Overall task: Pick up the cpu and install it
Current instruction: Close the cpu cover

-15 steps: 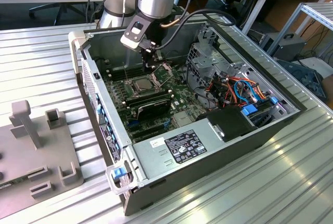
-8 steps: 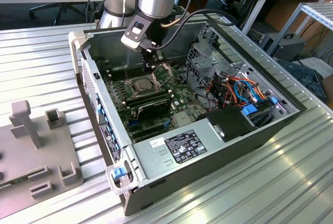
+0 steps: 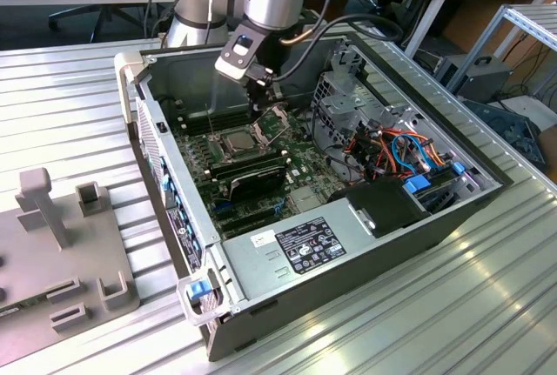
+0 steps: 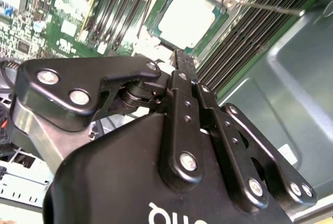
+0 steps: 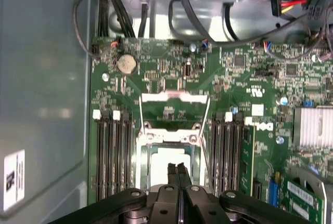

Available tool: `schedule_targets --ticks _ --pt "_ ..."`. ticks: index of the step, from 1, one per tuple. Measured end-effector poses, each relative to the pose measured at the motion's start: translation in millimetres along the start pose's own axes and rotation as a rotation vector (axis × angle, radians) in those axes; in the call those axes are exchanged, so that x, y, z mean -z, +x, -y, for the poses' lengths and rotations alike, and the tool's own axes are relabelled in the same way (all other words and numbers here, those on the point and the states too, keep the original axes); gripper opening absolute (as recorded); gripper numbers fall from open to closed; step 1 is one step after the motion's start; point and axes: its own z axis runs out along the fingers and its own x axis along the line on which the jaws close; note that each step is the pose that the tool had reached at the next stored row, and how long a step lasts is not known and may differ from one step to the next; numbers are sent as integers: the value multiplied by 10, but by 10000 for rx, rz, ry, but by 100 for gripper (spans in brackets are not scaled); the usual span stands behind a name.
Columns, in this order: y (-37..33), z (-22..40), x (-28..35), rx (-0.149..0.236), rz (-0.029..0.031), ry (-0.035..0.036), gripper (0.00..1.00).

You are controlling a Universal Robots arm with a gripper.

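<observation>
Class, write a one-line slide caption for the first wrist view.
Shut gripper poised over the cpu lying in its open motherboard socket.

Cpu [image 4: 187, 18]: dull silver-grey top, pale under glare. Motherboard [image 5: 171, 73]: green, speckled with small black and silver parts. Memory slots [image 5: 112, 156]: black, with white end clips. Coin cell [image 5: 127, 64]: silver. Heat sink [image 5: 312, 126]: pale grey, striped by fins. Gripper [image 4: 179, 53]: black, silver screw heads. Computer case [image 3: 392, 253]: dark grey. Cables [image 3: 409, 144]: orange, blue, red. Surface [image 3: 70, 105]: silver, ribbed lines.
</observation>
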Motion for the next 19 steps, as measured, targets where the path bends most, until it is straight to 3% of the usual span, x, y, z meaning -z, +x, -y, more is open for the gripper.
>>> schedule_targets --ticks 6,19 --pt "-4 -160 -4 1 0 0 11" --pt "-5 -203 -6 2 0 0 11"
